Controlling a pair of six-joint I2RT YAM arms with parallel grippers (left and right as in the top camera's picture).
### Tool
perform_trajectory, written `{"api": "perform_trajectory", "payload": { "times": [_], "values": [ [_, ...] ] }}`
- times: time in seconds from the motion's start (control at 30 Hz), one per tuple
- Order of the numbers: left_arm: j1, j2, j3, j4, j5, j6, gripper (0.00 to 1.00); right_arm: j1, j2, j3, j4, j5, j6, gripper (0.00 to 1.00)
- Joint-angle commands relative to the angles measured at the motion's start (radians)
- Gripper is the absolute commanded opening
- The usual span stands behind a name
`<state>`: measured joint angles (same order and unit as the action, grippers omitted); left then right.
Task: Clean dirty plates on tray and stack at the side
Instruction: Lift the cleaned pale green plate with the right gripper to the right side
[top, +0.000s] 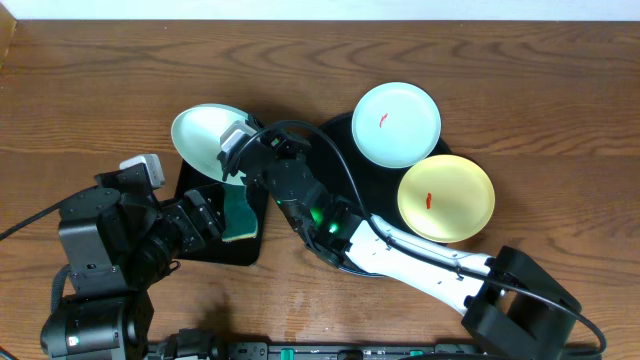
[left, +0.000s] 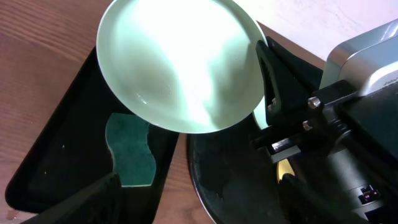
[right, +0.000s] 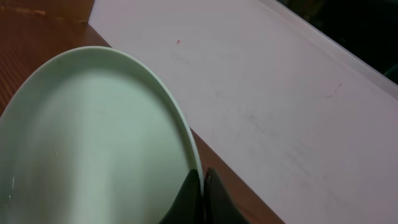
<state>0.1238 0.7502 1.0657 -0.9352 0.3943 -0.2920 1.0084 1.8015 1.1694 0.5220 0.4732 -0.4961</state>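
Right gripper: fingers pinched on the rim of the held mint plate, which is tilted above the rectangular tray and green sponge. The right arm stretches leftward across the round black tray. There the smeared mint plate and smeared yellow plate lie edge to edge. Left gripper: fingers spread, raised beside the sponge. Bare tabletop lies open at the left and far edges.

Green sponge in small rectangular black tray, seemingly flat, toward right edge.
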Motion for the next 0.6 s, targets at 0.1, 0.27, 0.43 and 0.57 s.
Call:
{"api": "perform_trajectory", "payload": {
  "times": [0.1, 0.27, 0.43, 0.57],
  "values": [
    [0.005, 0.000, 0.025, 0.000, 0.013, -0.008, 0.81, 0.004, -0.031, 0.011, 0.009, 0.029, -0.010, 0.01],
    [0.005, 0.000, 0.025, 0.000, 0.013, -0.008, 0.80, -0.004, -0.031, 0.011, -0.137, 0.032, 0.174, 0.01],
    [0.005, 0.000, 0.025, 0.001, 0.013, -0.008, 0.80, -0.046, -0.068, 0.011, -0.381, 0.076, 0.664, 0.01],
    [0.005, 0.000, 0.025, 0.001, 0.013, -0.008, 0.81, -0.122, -0.185, 0.011, -0.505, -0.090, 0.832, 0.01]
  ]
}}
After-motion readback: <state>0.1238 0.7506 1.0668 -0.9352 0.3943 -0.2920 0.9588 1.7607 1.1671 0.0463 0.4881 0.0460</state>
